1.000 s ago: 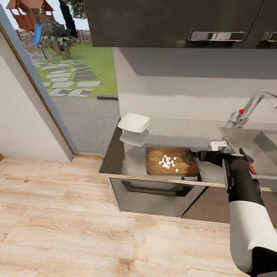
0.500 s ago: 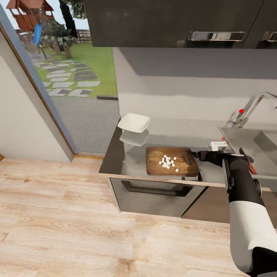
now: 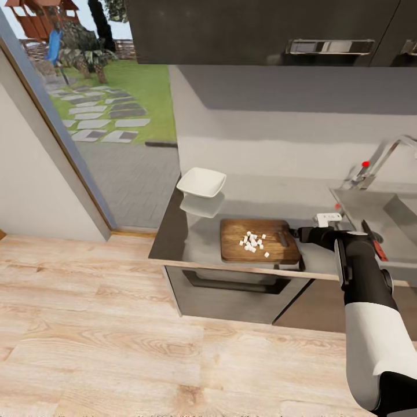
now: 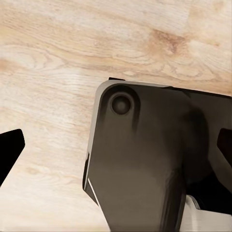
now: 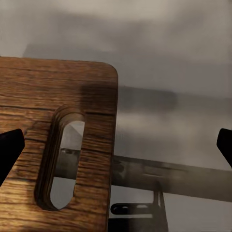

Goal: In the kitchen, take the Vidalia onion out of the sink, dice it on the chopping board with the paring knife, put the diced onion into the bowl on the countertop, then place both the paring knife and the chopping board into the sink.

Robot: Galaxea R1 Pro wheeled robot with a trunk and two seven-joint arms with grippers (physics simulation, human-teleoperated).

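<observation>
Tilting slightly, camera only — chopping board (image 3: 259,241) and bowl (image 3: 201,183) unmoved.

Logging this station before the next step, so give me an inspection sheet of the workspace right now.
Surface: glossy grey steel countertop, reflective.
Job's things: dark-brown wooden chopping board carries white diced onion pieces; white squarish bowl beyond it holds nothing; red-handled paring knife by the grey steel sink.
Clutter: small white block by the board.
Grippers: right gripper open at the board's slotted end; left gripper open over wooden floor.
Cables: nothing seen.
Surroundings: dark wall cabinets, garden outside.
</observation>
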